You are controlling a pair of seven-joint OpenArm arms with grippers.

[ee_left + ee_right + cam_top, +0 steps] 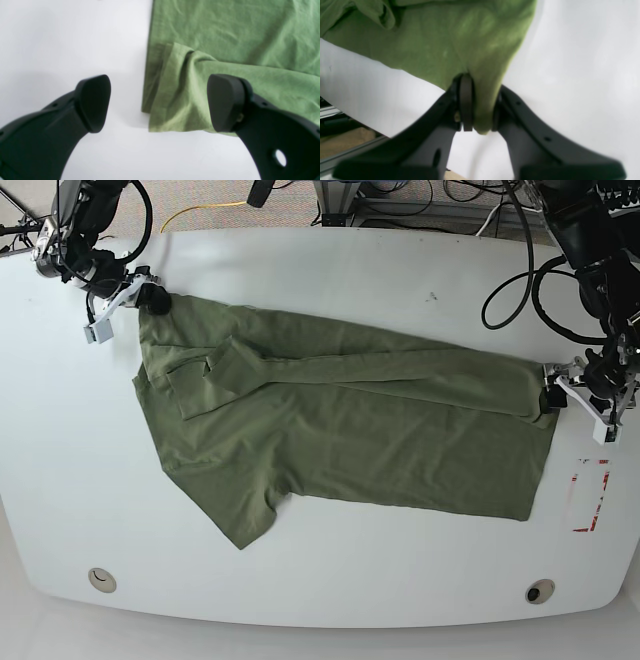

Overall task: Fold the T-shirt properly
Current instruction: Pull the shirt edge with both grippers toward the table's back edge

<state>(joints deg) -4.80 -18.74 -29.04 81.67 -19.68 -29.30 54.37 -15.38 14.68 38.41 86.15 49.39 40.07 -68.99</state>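
The olive T-shirt (350, 435) is lying spread across the white counter (330, 270), one long edge folded over its middle. No print or label is showing on the cloth. At the shirt's shoulder end, the right gripper (478, 105) is pinching a fold of the fabric between its closed pads. At the hem end, the left gripper (160, 102) is standing wide apart, holding nothing, one pad over the folded corner. A red-and-white marking (588, 495) is lying just beyond the hem; its writing is unreadable.
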